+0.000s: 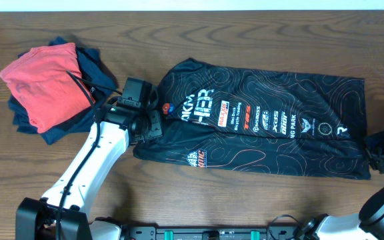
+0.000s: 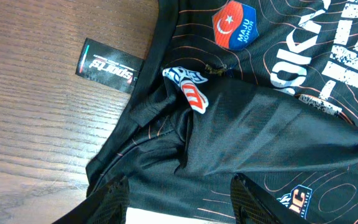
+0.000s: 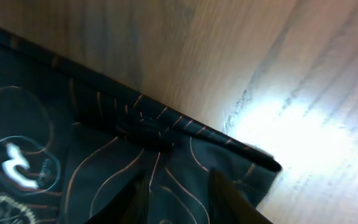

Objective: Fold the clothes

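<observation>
1. The jersey (image 1: 279, 150) lies flat on the table (image 1: 179, 33) with its lettering up. It stretches sideways from the middle toward your right side, collar end by the left arm and hem by the right arm.
2. Your left gripper (image 1: 144, 113) hangs over the collar end, where the cloth is rumpled. In its wrist view the fingers (image 2: 114, 202) are about half open, and the dark fabric under them looks loose rather than pinched.
3. Just ahead of those fingers you can see a red, white and blue printed logo and a round red-and-blue badge (image 2: 234, 23). A black hang tag (image 2: 107, 65) rests on the wood at the jersey's edge.
4. Your right gripper (image 1: 381, 152) sits at the hem's near corner. Its wrist view is blurred: the fingers (image 3: 229, 199) stand a little apart above the hem, but you cannot tell whether they nip the cloth.
5. A red garment (image 1: 45, 83) lies on top of navy garments (image 1: 95, 67) at the far left, near the collar but apart from it.
</observation>
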`<state>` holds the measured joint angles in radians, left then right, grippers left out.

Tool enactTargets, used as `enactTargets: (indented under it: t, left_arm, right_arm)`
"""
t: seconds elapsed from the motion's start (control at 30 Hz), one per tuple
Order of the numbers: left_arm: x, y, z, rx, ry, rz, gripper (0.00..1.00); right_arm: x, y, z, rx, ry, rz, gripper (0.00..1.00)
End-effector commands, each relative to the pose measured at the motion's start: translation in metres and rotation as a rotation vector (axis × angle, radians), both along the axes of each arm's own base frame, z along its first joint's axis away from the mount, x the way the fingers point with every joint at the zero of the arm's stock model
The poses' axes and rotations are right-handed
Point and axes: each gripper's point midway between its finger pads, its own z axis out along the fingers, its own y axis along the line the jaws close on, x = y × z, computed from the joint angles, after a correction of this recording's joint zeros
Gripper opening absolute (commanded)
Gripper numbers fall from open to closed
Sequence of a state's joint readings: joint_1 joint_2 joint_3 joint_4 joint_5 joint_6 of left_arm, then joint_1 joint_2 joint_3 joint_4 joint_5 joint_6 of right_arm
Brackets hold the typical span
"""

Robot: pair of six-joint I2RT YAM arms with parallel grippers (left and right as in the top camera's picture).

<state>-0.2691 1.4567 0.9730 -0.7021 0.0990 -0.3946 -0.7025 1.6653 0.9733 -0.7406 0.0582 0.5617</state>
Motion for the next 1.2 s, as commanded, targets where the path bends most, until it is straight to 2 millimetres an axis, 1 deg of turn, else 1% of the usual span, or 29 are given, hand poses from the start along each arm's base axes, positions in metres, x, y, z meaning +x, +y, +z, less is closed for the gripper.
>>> enactTargets:
  t: [0.0, 0.13, 0.3, 0.43, 0.53, 0.6, 0.83, 1.03, 1.17]
  left_arm:
    - [-0.002, 0.001, -0.001, 0.002, 0.004, -0.006, 0.55]
    - [-0.002, 0.001, -0.001, 0.002, 0.003, -0.006, 0.55]
    - [-0.002, 0.001, -0.001, 0.002, 0.004, -0.006, 0.55]
    - [-0.002, 0.001, -0.001, 0.002, 0.003, -0.006, 0.55]
    - [-0.002, 0.001, -0.001, 0.002, 0.004, -0.006, 0.55]
    - [-0.002, 0.001, -0.001, 0.002, 0.004, -0.006, 0.55]
    - [-0.002, 0.001, -0.001, 0.002, 0.004, -0.006, 0.55]
    - [-0.002, 0.001, -0.001, 0.002, 0.004, -0.006, 0.55]
    - [-0.002, 0.001, -0.001, 0.002, 0.004, -0.006, 0.55]
  right_arm:
    - [0.004, 0.0, -0.008, 0.016, 0.009, 0.015, 0.29]
    - [0.01, 0.001, -0.015, 0.036, -0.01, 0.019, 0.25]
    - [0.016, 0.001, -0.014, 0.028, -0.027, 0.028, 0.19]
    - [0.019, 0.003, -0.014, 0.025, -0.029, 0.039, 0.2]
    - [0.018, 0.004, -0.014, 0.03, -0.024, 0.041, 0.25]
    - [0.017, 0.005, -0.015, 0.032, -0.02, 0.043, 0.26]
    - [0.018, 0.003, -0.016, 0.019, -0.025, 0.041, 0.26]
    - [0.018, 0.003, -0.017, 0.016, -0.028, 0.041, 0.2]
    - [0.018, 0.003, -0.017, 0.013, -0.025, 0.041, 0.24]
